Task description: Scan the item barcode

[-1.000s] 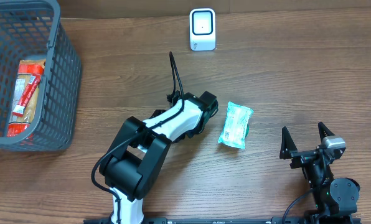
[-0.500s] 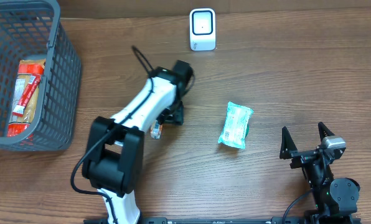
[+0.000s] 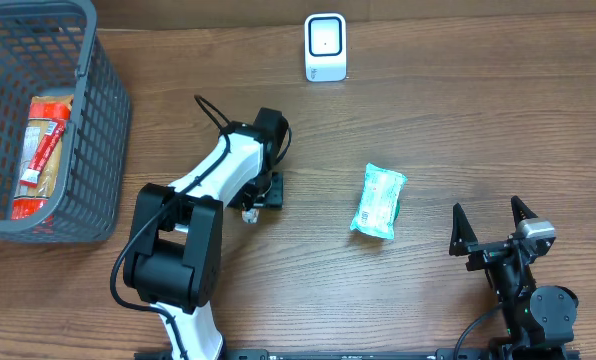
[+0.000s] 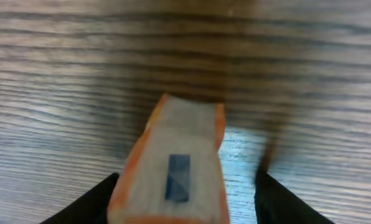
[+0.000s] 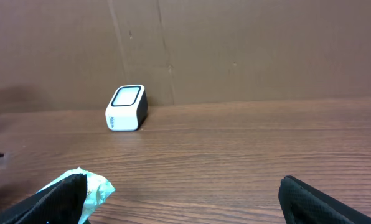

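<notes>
Overhead view: left gripper [image 3: 263, 195] straddles a small orange-edged packet [image 4: 173, 168] on the surface [image 3: 458, 120], jaws partly apart, probably to carry it to the scanner [image 3: 325, 46]; right gripper [image 3: 486, 206] sits wide open.

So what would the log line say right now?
left gripper: orange-edged packet between fingers, grip unclear | right gripper: open, empty | barcode scanner: far edge, not reached

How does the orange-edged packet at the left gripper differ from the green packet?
The orange-edged packet is white with orange borders and a blue mark; the green packet is pale green all over. The orange-edged packet sits between the left gripper's fingers; the green packet lies alone on the table. Both are small wrapped packets.
</notes>
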Tool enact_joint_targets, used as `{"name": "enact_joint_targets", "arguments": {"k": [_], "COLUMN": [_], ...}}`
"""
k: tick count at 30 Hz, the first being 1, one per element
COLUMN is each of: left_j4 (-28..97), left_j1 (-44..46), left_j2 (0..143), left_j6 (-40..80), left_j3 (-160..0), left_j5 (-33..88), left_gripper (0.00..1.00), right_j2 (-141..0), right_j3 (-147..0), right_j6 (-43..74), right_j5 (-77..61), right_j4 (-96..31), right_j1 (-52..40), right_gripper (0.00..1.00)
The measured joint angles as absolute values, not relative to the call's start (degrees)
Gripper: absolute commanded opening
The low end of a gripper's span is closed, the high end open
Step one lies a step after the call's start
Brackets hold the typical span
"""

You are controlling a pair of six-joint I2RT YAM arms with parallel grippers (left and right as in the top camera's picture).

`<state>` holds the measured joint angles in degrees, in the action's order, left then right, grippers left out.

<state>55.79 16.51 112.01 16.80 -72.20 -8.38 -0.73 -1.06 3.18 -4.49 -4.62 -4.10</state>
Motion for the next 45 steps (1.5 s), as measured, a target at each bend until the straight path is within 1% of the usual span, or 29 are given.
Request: {"name": "enact_joint_targets", "arguments": {"k": [2, 4, 8, 10, 14, 16, 22, 26, 35, 41, 45], "left_j4": [55.2, 54.8, 53.8, 53.5, 53.1, 53.1, 52.2, 50.4, 46.3, 43.5, 41.7], "left_j1": [16.5, 16.5, 16.5, 16.5, 16.5, 16.5, 16.5, 17.3, 25.0, 31.6, 33.9], "left_j2": [111.7, 111.6, 111.6, 111.6, 111.6, 111.6, 111.5, 111.4, 111.4, 111.4, 111.4], "left_j6": [16.5, 16.3, 16.1, 16.1, 16.1, 16.0, 16.1, 16.8, 24.3, 29.6, 32.7], "left_j3": [-71.7, -71.6, -71.5, -71.4, -71.4, -71.4, -71.4, -71.4, -71.4, -71.3, -71.3], "left_j5": [-8.4, -8.3, -8.4, -8.4, -8.3, -8.2, -4.7, -1.7, 1.2, 2.0, 2.0], "left_gripper": [0.52, 0.45, 0.29, 0.17, 0.04, 0.04, 0.10, 0.11, 0.17, 0.17, 0.16], "right_j2": [-0.7, -0.7, -0.7, -0.7, -0.7, -0.7, -0.7, -0.7, -0.7, -0.7, -0.7], "right_j3": [-1.1, -1.1, -1.1, -1.1, -1.1, -1.1, -1.1, -1.1, -1.1, -1.1, -1.1], "right_j6": [3.2, 3.2, 3.2, 3.2, 3.2, 3.2, 3.2, 3.2, 3.2, 3.2, 3.2], "right_j5": [-4.5, -4.5, -4.5, -4.5, -4.5, -4.5, -4.5, -4.5, -4.5, -4.5, -4.5], "right_j4": [-4.6, -4.6, -4.6, -4.6, -4.6, -4.6, -4.6, -4.6, -4.6, -4.6, -4.6], "right_j1": [-4.1, -4.1, -4.1, -4.1, -4.1, -4.1, -4.1, -4.1, -4.1, -4.1, -4.1], "right_gripper": [1.00, 1.00, 1.00, 1.00, 1.00, 1.00, 1.00, 1.00, 1.00, 1.00, 1.00]}}
